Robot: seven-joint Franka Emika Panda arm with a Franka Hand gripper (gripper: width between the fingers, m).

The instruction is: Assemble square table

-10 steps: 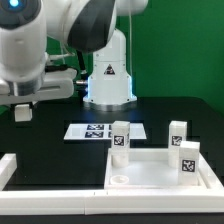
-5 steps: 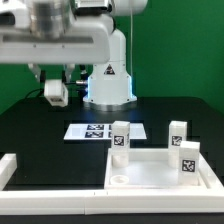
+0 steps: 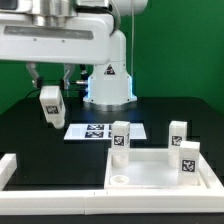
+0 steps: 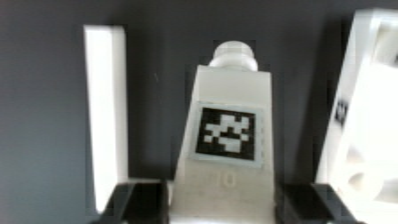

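My gripper (image 3: 50, 92) is shut on a small white tagged leg (image 3: 50, 105) and holds it in the air, above the black table at the exterior view's left. In the wrist view the leg (image 4: 228, 120) sits between my dark fingers (image 4: 143, 200), tag facing the camera, with its round peg end pointing away from me. The white square tabletop (image 3: 150, 172) lies at the front right. Three more tagged legs stand upright on it: one at its far left corner (image 3: 120, 140), one at the far right (image 3: 178, 133) and one nearer right (image 3: 188, 160).
The marker board (image 3: 98, 131) lies flat just behind the tabletop. White border rails run along the front (image 3: 55, 200) and the left (image 3: 8, 168). The arm's white base (image 3: 108, 78) stands at the back. A white strip (image 4: 103, 100) shows in the wrist view.
My gripper has carried the leg up and toward the exterior view's right, from the far left to near the marker board. The tabletop and its three legs have not moved.
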